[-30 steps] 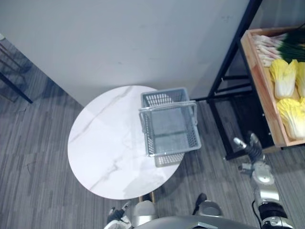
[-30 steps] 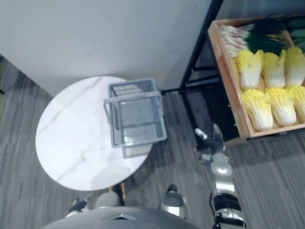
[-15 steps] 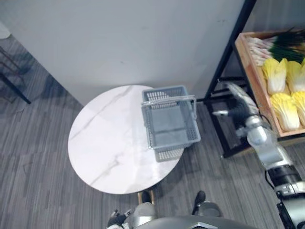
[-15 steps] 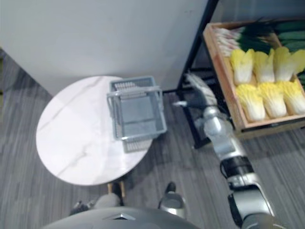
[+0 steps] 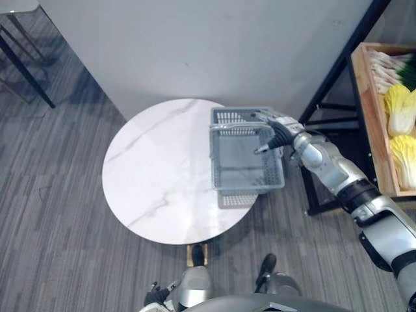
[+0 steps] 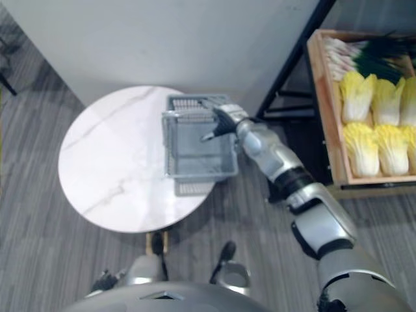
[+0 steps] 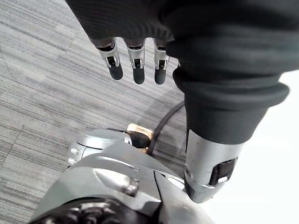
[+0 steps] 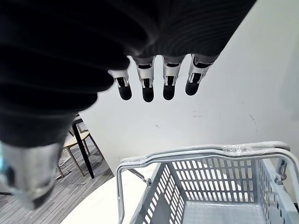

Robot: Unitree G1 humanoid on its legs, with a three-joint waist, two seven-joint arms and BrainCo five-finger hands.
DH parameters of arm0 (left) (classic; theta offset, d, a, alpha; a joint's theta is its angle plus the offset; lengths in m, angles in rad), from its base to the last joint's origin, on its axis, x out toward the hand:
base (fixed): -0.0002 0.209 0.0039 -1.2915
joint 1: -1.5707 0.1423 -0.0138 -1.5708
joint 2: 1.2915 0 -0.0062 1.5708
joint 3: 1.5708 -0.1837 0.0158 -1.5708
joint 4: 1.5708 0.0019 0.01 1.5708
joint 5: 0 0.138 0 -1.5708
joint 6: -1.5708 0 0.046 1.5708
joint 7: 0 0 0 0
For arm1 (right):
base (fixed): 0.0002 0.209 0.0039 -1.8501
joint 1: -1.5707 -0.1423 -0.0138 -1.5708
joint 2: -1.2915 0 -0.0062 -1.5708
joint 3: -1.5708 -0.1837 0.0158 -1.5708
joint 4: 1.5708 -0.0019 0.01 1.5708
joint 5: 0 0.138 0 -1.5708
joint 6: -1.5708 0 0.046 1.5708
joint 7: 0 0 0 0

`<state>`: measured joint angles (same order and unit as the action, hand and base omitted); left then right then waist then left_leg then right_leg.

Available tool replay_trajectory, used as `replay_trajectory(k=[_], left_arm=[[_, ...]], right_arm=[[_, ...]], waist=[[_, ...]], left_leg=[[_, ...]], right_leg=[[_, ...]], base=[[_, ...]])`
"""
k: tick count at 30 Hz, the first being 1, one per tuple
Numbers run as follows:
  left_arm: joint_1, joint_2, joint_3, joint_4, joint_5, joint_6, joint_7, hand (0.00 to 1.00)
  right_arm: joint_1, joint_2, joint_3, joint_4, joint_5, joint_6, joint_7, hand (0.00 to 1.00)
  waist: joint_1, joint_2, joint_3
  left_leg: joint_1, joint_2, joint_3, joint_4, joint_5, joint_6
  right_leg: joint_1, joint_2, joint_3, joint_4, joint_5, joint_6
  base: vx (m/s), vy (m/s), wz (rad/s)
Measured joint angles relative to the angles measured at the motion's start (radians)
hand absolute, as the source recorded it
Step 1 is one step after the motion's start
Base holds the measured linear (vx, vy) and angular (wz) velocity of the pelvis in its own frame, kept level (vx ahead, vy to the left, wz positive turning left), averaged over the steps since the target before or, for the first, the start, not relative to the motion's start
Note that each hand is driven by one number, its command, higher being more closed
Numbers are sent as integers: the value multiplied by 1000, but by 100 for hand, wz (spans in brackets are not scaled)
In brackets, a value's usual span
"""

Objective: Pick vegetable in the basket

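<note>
The vegetables lie in a wooden crate (image 6: pixel 325 110) at the upper right of the right eye view: pale yellow cabbages (image 6: pixel 380 140) in rows, with green onions (image 6: pixel 364 55) at the crate's top end; the crate sits on a black metal rack (image 5: pixel 338 71) against the grey wall. Left of the rack, near the middle of the frame, a grey plastic basket (image 5: pixel 250 184) stands on the right edge of a round white marble table (image 5: pixel 162 175), its handle (image 5: pixel 237 128) raised upright across the opening. The right hand (image 5: pixel 278 132) reaches in from the lower right and hangs over the basket's upper right corner, well apart from the vegetables; its fingers (image 8: pixel 154 79) are stretched straight and spread, above the handle. The left hand (image 7: pixel 135 60) points down at the grey plank floor (image 5: pixel 58 214), fingers straight and loose.
</note>
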<state>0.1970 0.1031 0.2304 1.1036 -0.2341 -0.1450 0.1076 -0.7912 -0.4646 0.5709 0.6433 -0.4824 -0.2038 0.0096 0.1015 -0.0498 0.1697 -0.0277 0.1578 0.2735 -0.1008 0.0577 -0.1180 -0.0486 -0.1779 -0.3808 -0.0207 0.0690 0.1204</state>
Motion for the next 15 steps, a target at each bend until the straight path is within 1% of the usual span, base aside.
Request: replay_trajectory(k=[3,6,7,8,10,11,12,13,15], left_arm=[[-17,0,0,-1,0,-6,7,0],[-37,1,0,0,-4,-7,16,0],[-46,0,0,0,-24,-8,19,0],[-51,-2,0,0,-35,-8,24,0],[-56,0,0,0,-37,-9,30,0],[-58,0,0,-1,-38,-9,35,0],[-58,0,0,-1,-39,-9,38,0],[-63,0,0,-2,-39,-10,41,0],[-70,0,0,-2,-39,-11,43,0]], right_arm=[[-59,35,14,77,-24,22,-2,0],[-118,45,26,93,-29,31,-8,0],[-151,53,26,112,-29,31,-10,0],[-178,62,26,124,-29,36,-16,0],[-215,84,23,130,-29,46,-24,0],[-234,99,24,143,-29,50,-25,0],[-239,103,23,151,-29,51,-25,0],[-242,110,20,160,-29,55,-25,0],[-248,122,11,162,-28,64,-27,0]], waist=[[19,-2,25],[27,-4,38],[41,-4,45],[47,-5,45],[48,-9,53],[53,-12,60],[59,-13,61],[70,-15,63],[80,-17,69]], left_leg=[[-7,1,-18,5,5,-4],[-29,4,-44,5,19,-5],[-34,6,-45,5,22,-6],[-45,8,-53,5,22,-6],[-58,10,-65,5,24,-7],[-60,11,-66,5,25,-7],[-60,11,-67,5,24,-7],[-61,11,-68,5,24,-7],[-63,11,-71,5,25,-7]], right_leg=[[0,2,-7,0,1,-2],[-2,6,-13,-4,1,-2],[-5,8,-13,-5,1,-2],[-11,10,-18,-6,1,-2],[-18,13,-24,-6,1,-2],[-17,14,-25,-6,1,-2],[-17,14,-26,-6,1,-2],[-17,14,-26,-6,1,-2],[-17,14,-29,-5,1,-2]], base=[[49,-12,8],[30,-18,23],[9,-19,12],[3,-20,9],[1,-15,14],[-3,-11,9],[0,0,0],[0,-2,3],[-6,0,5]])
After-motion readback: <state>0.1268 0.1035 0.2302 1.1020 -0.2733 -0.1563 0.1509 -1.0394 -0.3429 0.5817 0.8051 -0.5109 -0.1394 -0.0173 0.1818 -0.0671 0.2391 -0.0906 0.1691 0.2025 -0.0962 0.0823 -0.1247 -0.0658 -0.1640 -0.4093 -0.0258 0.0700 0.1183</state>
